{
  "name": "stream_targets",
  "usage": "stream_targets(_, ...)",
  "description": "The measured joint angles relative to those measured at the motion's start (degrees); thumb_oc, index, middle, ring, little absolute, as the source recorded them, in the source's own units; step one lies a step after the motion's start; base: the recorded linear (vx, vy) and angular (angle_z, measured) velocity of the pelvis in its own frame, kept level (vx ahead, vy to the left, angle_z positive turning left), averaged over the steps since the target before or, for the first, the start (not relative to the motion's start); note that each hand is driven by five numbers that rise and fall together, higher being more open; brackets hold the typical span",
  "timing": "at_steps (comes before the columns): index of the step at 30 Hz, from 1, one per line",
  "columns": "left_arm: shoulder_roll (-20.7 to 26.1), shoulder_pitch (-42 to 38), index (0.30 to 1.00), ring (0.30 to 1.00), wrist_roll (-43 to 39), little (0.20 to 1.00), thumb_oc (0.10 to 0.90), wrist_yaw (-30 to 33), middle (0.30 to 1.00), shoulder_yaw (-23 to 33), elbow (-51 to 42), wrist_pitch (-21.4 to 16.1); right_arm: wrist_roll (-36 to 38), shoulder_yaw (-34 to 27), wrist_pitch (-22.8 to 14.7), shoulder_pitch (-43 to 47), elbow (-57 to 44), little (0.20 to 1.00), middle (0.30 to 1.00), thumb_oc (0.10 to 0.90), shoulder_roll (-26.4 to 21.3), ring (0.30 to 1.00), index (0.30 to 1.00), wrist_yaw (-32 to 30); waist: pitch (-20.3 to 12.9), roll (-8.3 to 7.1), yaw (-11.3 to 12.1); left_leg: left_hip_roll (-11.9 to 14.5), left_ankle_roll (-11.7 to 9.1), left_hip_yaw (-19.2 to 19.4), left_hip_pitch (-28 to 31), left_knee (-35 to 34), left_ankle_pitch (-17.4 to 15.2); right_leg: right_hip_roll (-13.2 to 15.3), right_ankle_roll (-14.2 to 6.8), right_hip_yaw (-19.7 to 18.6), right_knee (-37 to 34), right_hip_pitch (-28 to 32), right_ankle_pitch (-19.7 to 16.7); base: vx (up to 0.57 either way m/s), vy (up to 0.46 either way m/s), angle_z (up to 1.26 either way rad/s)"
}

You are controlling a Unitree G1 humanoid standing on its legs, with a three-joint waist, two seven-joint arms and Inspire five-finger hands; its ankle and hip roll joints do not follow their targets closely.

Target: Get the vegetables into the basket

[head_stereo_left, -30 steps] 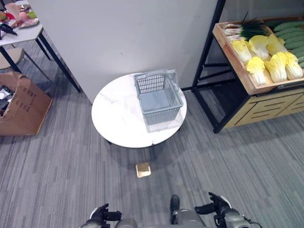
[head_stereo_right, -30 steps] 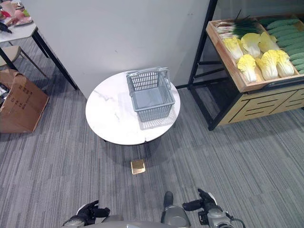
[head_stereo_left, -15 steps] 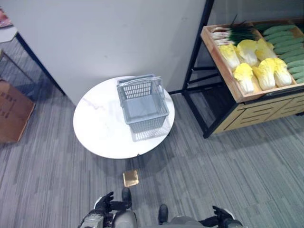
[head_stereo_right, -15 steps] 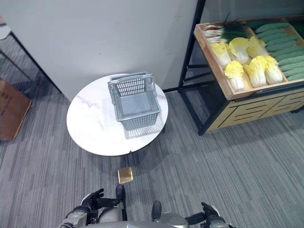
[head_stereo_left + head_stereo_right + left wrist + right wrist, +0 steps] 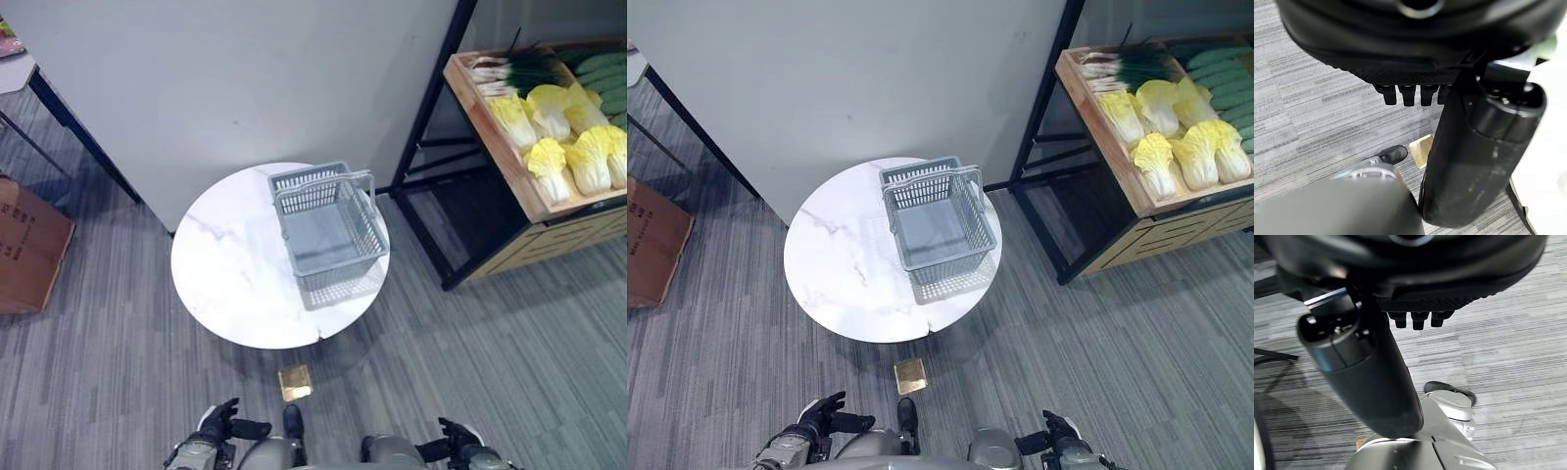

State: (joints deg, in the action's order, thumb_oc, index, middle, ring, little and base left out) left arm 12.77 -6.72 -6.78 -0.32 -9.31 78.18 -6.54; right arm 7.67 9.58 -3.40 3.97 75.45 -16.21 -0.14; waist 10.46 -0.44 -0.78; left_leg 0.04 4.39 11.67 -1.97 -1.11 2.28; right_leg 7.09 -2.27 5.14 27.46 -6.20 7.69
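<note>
Both robot hands [image 5: 217,428] [image 5: 457,446] stay low; basket [image 5: 328,230] unmoved.

Grey mesh basket [image 5: 329,233] on white grey-veined round table [image 5: 235,284], yellow-white cabbages [image 5: 1176,147] and green cucumbers [image 5: 1220,69] in tan wooden crate [image 5: 1114,157], grey striped carpet [image 5: 509,352], brown cardboard box [image 5: 29,245].

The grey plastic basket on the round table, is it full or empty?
Empty: the grey plastic basket shows its bare floor, standing upright on the round white marble table.
</note>
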Motion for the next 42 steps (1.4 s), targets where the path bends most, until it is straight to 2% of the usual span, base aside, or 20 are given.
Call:
stream_targets(2,-0.1,0.1,1.000,1.000,0.0,1.000,0.900,0.1,1.000,0.0,0.4,0.1,0.0,0.0,-0.2,0.0,-1.1,1.000,1.000,0.900,0.0,1.000,1.000,-0.1,0.0,-0.05,-0.2,0.1,0.6,-0.3,1.2,-0.9,0.3,1.1,-0.5,0.3,3.6,-2.3,1.1,0.13,-0.102,0.01)
stream_targets(3,0.2,0.3,1.000,1.000,0.0,1.000,0.900,0.2,1.000,0.1,0.6,0.2,0.0,0.1,-0.1,-0.2,-1.3,1.000,1.000,0.900,-0.2,1.000,1.000,-0.3,-0.3,-0.55,-0.1,0.2,0.7,-0.3,1.7,-1.6,0.4,3.7,-1.4,0.4,-2.4,-2.1,1.4,0.10,-0.148,0.05)
stream_targets(5,0.6,0.2,1.000,1.000,0.0,1.000,0.900,0.2,1.000,0.3,0.9,0.3,0.0,0.1,0.0,-0.6,-1.2,1.000,1.000,0.900,-0.1,1.000,1.000,-0.3,-0.4,-0.88,-0.1,0.4,0.4,-0.7,1.7,-1.7,0.4,5.9,-2.8,1.3,-8.3,-2.1,0.4,0.09,-0.182,0.03)
stream_targets(6,1.0,0.2,1.000,1.000,0.0,1.000,0.900,0.3,1.000,0.5,1.0,0.5,-0.1,0.6,0.1,-1.0,-1.2,1.000,1.000,0.900,-0.3,1.000,1.000,-0.3,-0.7,-1.60,-0.2,1.2,-0.4,-1.0,1.7,-2.0,0.7,7.4,-4.5,2.4,-17.8,-1.7,-3.6,0.12,-0.236,0.06)
stream_targets(8,1.7,0.2,1.000,1.000,0.0,1.000,0.900,0.3,1.000,0.5,1.1,0.6,-0.2,1.0,0.1,-1.1,-1.3,1.000,1.000,0.900,0.1,1.000,1.000,-0.2,-0.6,-2.37,-0.3,1.9,-1.7,-1.6,2.0,-2.0,0.9,7.9,-4.7,2.4,-24.4,-1.2,-8.1,0.14,-0.214,0.15)
stream_targets(10,2.3,0.3,1.000,1.000,0.1,1.000,0.900,0.2,1.000,1.4,1.5,0.8,-0.7,2.3,0.1,-1.6,-1.3,1.000,1.000,0.900,0.9,1.000,1.000,0.3,-0.7,-3.54,-0.8,2.5,-4.1,-3.4,2.9,-1.8,0.8,6.6,-4.5,-0.4,-31.3,1.2,-12.4,0.12,-0.211,0.53)
stream_targets(11,2.3,0.8,1.000,1.000,0.1,1.000,0.900,0.2,1.000,2.2,1.6,0.9,-0.7,2.1,0.1,-2.5,-1.3,1.000,1.000,0.900,1.7,1.000,1.000,0.6,-0.6,-3.74,-1.7,3.4,-5.5,-5.5,4.1,-1.9,0.7,5.2,-6.0,-2.5,-31.8,3.5,-16.2,0.09,-0.224,0.74)
stream_targets(14,0.0,3.1,1.000,1.000,0.0,1.000,0.900,0.2,1.000,3.1,0.8,0.3,-1.3,2.4,0.1,-2.7,-0.4,1.000,1.000,0.900,-0.4,1.000,1.000,0.7,-2.0,-0.15,-0.7,8.9,-7.5,-5.4,4.4,-1.5,0.6,-0.2,-3.4,-0.5,-32.5,4.9,-15.6,0.04,-0.215,0.21)
stream_targets(17,-1.8,2.9,1.000,1.000,0.0,1.000,0.900,0.0,1.000,2.6,0.6,0.4,-2.4,2.5,0.1,-2.4,-1.1,1.000,1.000,0.900,-2.1,1.000,1.000,1.1,-2.6,1.89,-0.6,10.5,-7.9,-5.8,2.5,0.6,1.9,-1.8,-2.0,1.3,-32.5,4.8,-15.2,0.01,-0.208,0.20)
stream_targets(23,-2.6,2.8,1.000,1.000,0.0,1.000,0.900,0.1,1.000,2.1,0.3,0.4,-2.8,1.9,0.0,-2.4,-0.6,1.000,1.000,0.900,-3.0,1.000,1.000,0.5,-3.4,3.15,-0.6,11.4,-10.3,-6.1,1.3,-0.3,1.2,-2.4,-1.7,2.9,-32.4,4.2,-15.2,0.04,-0.067,0.16)
stream_targets(27,-2.5,3.6,1.000,1.000,0.0,1.000,0.900,0.3,1.000,2.0,-0.2,0.3,-2.8,-1.3,-0.3,-2.4,-0.7,1.000,1.000,0.900,-4.3,1.000,1.000,-0.2,-3.4,2.95,-0.5,10.2,-10.2,-5.3,2.9,-1.7,1.3,-1.0,-2.1,2.4,-32.4,4.7,-15.4,0.02,0.024,-0.09)
stream_targets(30,-2.5,5.4,1.000,1.000,0.1,1.000,0.900,0.6,1.000,2.2,-1.4,-0.2,-6.3,-2.5,-1.2,-3.3,-5.6,1.000,1.000,0.900,-10.5,1.000,1.000,-4.9,-3.5,2.87,-1.4,8.7,-9.4,-3.9,4.3,-3.8,1.8,0.0,-3.1,1.3,-32.4,4.4,-15.7,-0.01,0.045,-0.15)
stream_targets(32,-2.4,6.5,1.000,1.000,0.1,1.000,0.900,0.6,1.000,3.3,-2.2,-0.6,-12.8,-2.3,0.4,-7.8,-21.2,1.000,1.000,0.900,-17.0,1.000,1.000,-5.0,-3.4,2.80,-2.0,8.1,-9.4,-3.3,4.5,-4.2,1.9,0.5,-3.5,0.6,-32.7,4.0,-15.9,-0.01,0.059,-0.11)
stream_targets(33,-2.4,6.6,1.000,1.000,0.1,1.000,0.900,0.6,1.000,3.4,-2.3,-0.7,-13.6,-2.3,0.6,-8.6,-24.3,1.000,1.000,0.900,-18.2,1.000,1.000,-5.2,-3.4,2.82,-2.1,8.1,-9.4,-3.2,4.5,-4.2,1.8,0.6,-3.6,0.5,-32.7,4.0,-16.0,0.02,0.039,-0.18)
stream_targets(34,-2.6,6.9,1.000,1.000,0.2,1.000,0.900,0.9,1.000,4.9,-2.2,-0.8,-19.8,-2.3,-1.5,-11.8,-37.9,1.000,1.000,0.900,-25.1,1.000,1.000,-8.3,-3.3,2.78,-2.7,7.9,-9.2,-2.7,4.9,-4.2,1.7,0.7,-4.0,-0.1,-32.7,4.0,-16.5,0.02,0.022,-0.12)
stream_targets(35,-2.5,7.0,1.000,1.000,0.2,1.000,0.900,0.9,1.000,4.9,-1.9,-0.8,-21.1,-2.6,-3.1,-11.3,-38.5,1.000,1.000,0.900,-26.4,1.000,1.000,-8.7,-3.3,2.53,-2.9,7.9,-9.2,-2.7,5.0,-4.2,1.7,0.7,-4.0,-0.1,-32.7,4.1,-16.5,0.03,0.032,-0.11)
stream_targets(37,-2.1,7.1,1.000,1.000,1.4,1.000,0.900,0.6,1.000,5.6,-1.9,-1.0,-27.6,-1.7,-4.1,-10.7,-47.4,1.000,1.000,0.900,-33.8,1.000,1.000,-7.6,-3.5,1.96,-2.9,8.1,-9.6,-2.6,5.3,-4.2,1.4,0.5,-4.0,-0.1,-32.7,4.5,-16.1,0.02,0.034,-0.03)
stream_targets(38,-2.1,7.3,1.000,1.000,2.3,1.000,0.900,0.2,1.000,6.8,-1.9,-1.3,-32.4,0.7,-4.5,-9.8,-55.8,1.000,1.000,0.900,-42.1,1.000,1.000,-5.7,-3.5,1.82,-2.8,8.1,-9.6,-2.4,5.5,-4.2,1.4,0.4,-4.3,-0.2,-32.7,4.5,-15.9,0.01,0.035,-0.02)
stream_targets(40,-1.7,7.4,1.000,1.000,2.3,1.000,0.900,0.3,1.000,7.1,-1.7,-1.3,-34.9,0.5,-7.6,-7.5,-59.3,1.000,1.000,0.900,-44.7,1.000,1.000,-5.4,-3.8,1.18,-2.8,8.3,-9.7,-2.5,5.6,-4.1,1.6,0.3,-4.2,-0.2,-32.7,4.7,-16.2,0.01,0.016,-0.01)
stream_targets(42,-1.0,7.5,1.000,1.000,2.4,1.000,0.900,0.1,1.000,7.9,-1.8,-1.3,-36.1,2.8,-8.3,-2.8,-64.1,1.000,1.000,0.900,-44.6,1.000,1.000,-4.5,-4.3,0.26,-1.3,8.7,-9.9,-2.5,5.8,-4.2,1.4,-0.1,-4.1,0.0,-32.8,5.2,-15.9,0.00,0.000,0.00)
